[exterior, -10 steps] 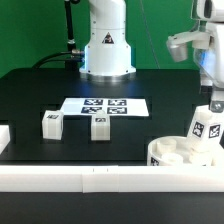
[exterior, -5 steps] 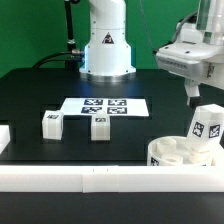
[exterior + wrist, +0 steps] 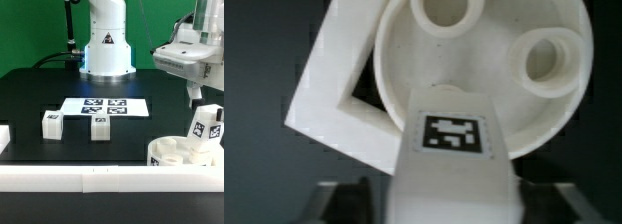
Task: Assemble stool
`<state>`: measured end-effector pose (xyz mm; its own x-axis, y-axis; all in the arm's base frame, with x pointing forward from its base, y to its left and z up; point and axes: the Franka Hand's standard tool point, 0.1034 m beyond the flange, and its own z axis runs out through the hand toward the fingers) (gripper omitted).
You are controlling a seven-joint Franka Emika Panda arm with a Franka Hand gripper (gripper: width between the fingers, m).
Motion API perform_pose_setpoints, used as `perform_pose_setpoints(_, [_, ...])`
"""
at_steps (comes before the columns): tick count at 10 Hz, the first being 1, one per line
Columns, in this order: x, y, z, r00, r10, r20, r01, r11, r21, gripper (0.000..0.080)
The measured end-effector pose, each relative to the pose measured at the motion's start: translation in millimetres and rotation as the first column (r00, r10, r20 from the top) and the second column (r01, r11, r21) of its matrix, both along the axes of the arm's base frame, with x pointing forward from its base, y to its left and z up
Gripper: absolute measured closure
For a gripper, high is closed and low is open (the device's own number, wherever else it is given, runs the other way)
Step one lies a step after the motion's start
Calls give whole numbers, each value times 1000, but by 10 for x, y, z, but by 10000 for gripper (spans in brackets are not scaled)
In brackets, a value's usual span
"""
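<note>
At the left of the exterior view's frame, on the black table (image 3: pixel 30 95), stands the first leg (image 3: pixel 52 123), a short white rectangular plastic block with a black-and-white square tag. The second leg (image 3: pixel 99 126), of the same kind, stands to its right, upright and apart from it. Behind both lies the marker board (image 3: pixel 105 105), a thin flat white sheet with printed tags. A long white border bar (image 3: pixel 100 178) runs across the lower edge of the frame. At lower right sits the seat disc (image 3: pixel 180 155), a thick round white plastic part with holes. The third leg (image 3: pixel 207 125) rises from it, slightly tilted. The gripper (image 3: pixel 198 92), a two-finger claw on a white hand, hangs at the top of that leg.

Handling, as a judgement: the parts look rigid, light and smooth, so probably slippery. Grasp the leg on two flat opposite faces near its free end.

Not resolved:
- In the wrist view the dark fingers (image 3: pixel 345 198) flank the third leg, but contact cannot be made out. The claw is still apart, not yet clamped.
- The leg's lower end and its hole are hidden.
- The seat's lower part is hidden behind the border bar.
</note>
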<state>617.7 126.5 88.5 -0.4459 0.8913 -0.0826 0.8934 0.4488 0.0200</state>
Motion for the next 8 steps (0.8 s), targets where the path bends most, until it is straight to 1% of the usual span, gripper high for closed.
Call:
perform_pose_setpoints(1, [1,-6,0,1000,-1,0,1,1000,0,465])
perform_pose_setpoints(4, [-2,-18,-3,997,-74,4,74,997,4,465])
perform_pose_setpoints(5, [-12,-31,-6,985,-174,8,174,985,9,465])
perform_pose_setpoints(6, [-26,-20,-12,941,-337,11,337,941,17,465])
perform_pose_setpoints(8, [-51,-5,-17,819,-573,8,573,819,22,465])
